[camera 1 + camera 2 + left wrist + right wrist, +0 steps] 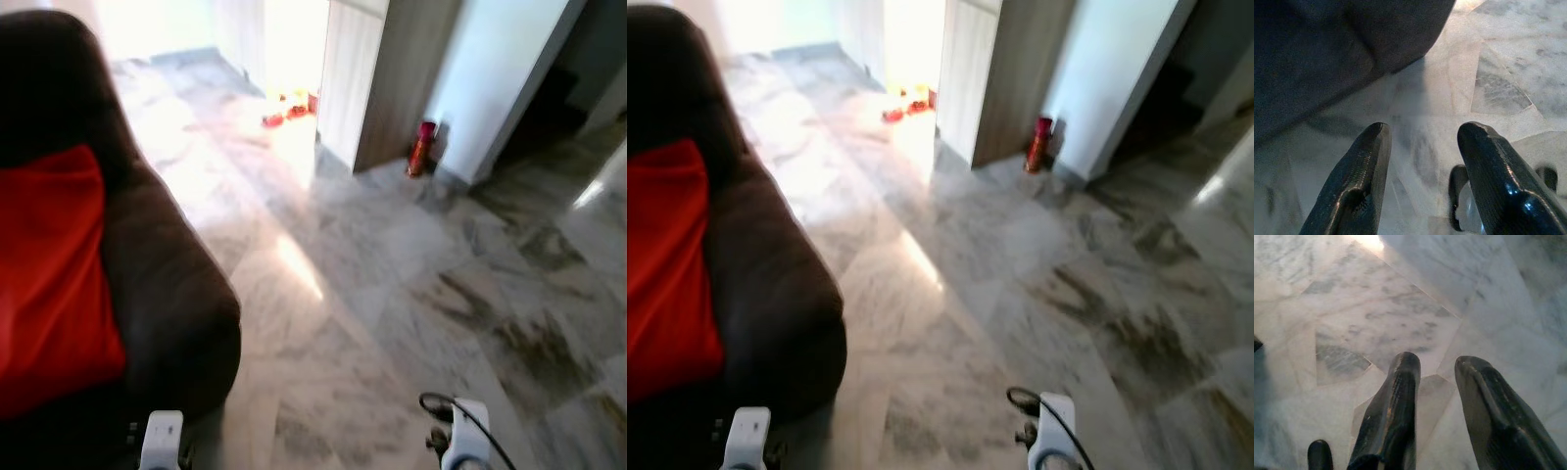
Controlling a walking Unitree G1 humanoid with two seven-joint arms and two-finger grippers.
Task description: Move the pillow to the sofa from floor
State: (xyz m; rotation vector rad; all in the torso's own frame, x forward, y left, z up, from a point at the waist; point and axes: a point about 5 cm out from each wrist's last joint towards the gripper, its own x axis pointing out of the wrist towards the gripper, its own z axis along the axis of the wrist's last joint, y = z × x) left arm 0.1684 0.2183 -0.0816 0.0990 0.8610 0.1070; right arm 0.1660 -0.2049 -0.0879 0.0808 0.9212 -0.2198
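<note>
at near left, a red fabric pillow (49, 284) lies on the dark brown sofa (176, 284); both jaws hang apart over the marble floor (411, 294). placement seems done; next, step away.

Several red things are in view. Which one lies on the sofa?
The big red pillow, resting on the dark brown sofa. The red canister stands on the floor by the wall; the small red items lie far off.

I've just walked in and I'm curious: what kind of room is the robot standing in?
Probably a home's living room: a dark brown sofa with a red pillow on it, a polished marble floor, and doorways leading to other rooms.
</note>
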